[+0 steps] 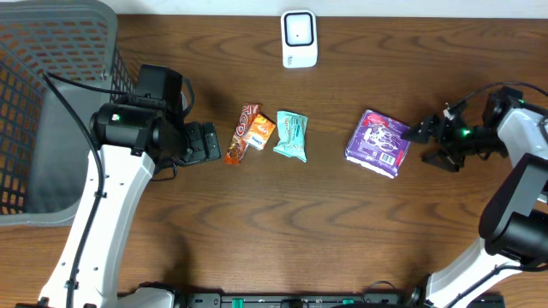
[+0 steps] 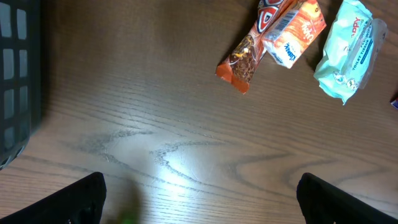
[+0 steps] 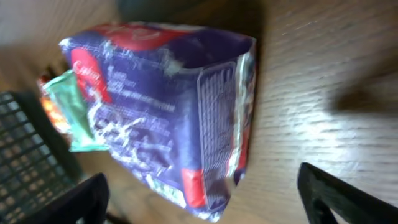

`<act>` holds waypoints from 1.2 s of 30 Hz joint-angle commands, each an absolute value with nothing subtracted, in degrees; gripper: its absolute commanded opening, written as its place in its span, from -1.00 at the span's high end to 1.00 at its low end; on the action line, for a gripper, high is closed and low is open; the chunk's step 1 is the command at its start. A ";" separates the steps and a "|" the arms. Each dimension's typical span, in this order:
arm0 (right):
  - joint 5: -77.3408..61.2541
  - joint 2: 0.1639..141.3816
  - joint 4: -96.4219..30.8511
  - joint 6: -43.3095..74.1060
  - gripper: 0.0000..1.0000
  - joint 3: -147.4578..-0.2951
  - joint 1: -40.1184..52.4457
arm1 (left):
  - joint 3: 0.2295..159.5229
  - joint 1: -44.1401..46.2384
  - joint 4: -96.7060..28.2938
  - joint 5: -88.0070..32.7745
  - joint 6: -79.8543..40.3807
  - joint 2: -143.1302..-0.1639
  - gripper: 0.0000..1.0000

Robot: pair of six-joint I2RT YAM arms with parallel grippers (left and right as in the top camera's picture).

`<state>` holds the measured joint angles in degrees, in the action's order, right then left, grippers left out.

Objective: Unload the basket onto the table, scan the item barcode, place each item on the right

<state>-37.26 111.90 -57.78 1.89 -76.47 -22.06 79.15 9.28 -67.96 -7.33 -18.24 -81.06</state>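
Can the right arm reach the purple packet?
Probably yes. The right gripper sits just beside the purple packet, with its fingers spread open and facing it. Nothing lies between them, so the way looks free.

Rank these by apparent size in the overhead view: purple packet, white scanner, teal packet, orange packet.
1. purple packet, largest.
2. white scanner.
3. teal packet.
4. orange packet, smallest.
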 commanded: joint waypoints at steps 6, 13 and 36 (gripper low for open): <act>-23.46 110.80 -51.55 9.47 -0.98 -76.86 -20.93 | 79.29 9.34 -68.27 -6.98 -18.98 -81.34 -0.95; -35.27 110.96 -40.99 10.72 -0.96 -76.27 -20.43 | 79.29 9.34 -68.27 -6.98 -18.98 -81.34 -0.96; -38.09 114.26 -39.16 11.62 -0.56 -76.49 -3.27 | 79.29 9.34 -68.29 -6.98 -18.98 -81.34 -0.96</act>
